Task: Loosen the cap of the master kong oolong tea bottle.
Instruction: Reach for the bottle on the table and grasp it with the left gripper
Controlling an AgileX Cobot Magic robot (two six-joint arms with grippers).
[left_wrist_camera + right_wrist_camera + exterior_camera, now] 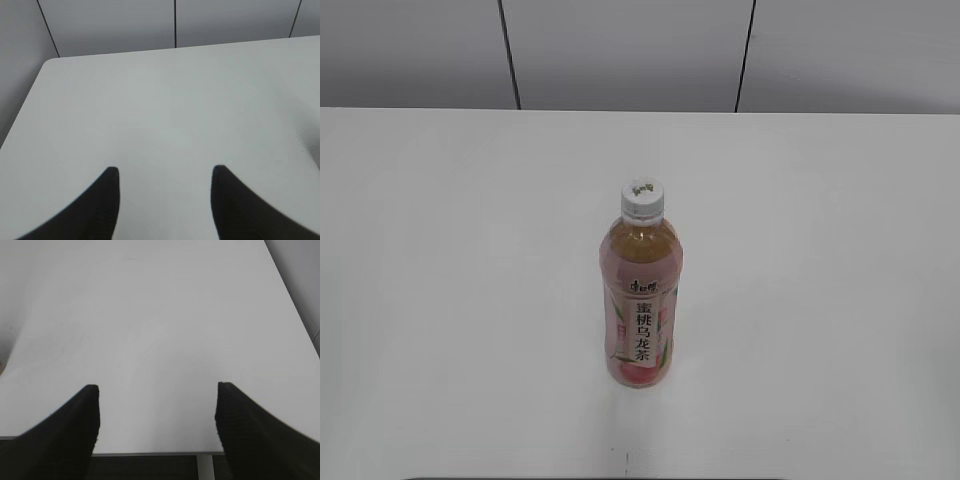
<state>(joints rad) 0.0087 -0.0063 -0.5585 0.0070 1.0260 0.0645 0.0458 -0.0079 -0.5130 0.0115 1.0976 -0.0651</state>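
- Wall [620,50]: pale grey panels running behind the table, dark vertical seams dividing them.
- Table [450,300]: white, matte, filling most of the exterior view; a rounded far corner is showing in the left wrist view, a straight near edge in the right wrist view.
- Bottle [640,300]: standing upright near the table's middle, amber tea showing above a pink label with a white strip of dark characters; nothing touching it.
- Right gripper [157,405]: hanging over bare table at the near edge, fingers spread wide, holding nothing.
- Left gripper [165,185]: hanging over bare table, fingers parted, holding nothing.
- Cap [643,197]: white, ribbed, sitting on the bottle's neck, small dark logo on top.
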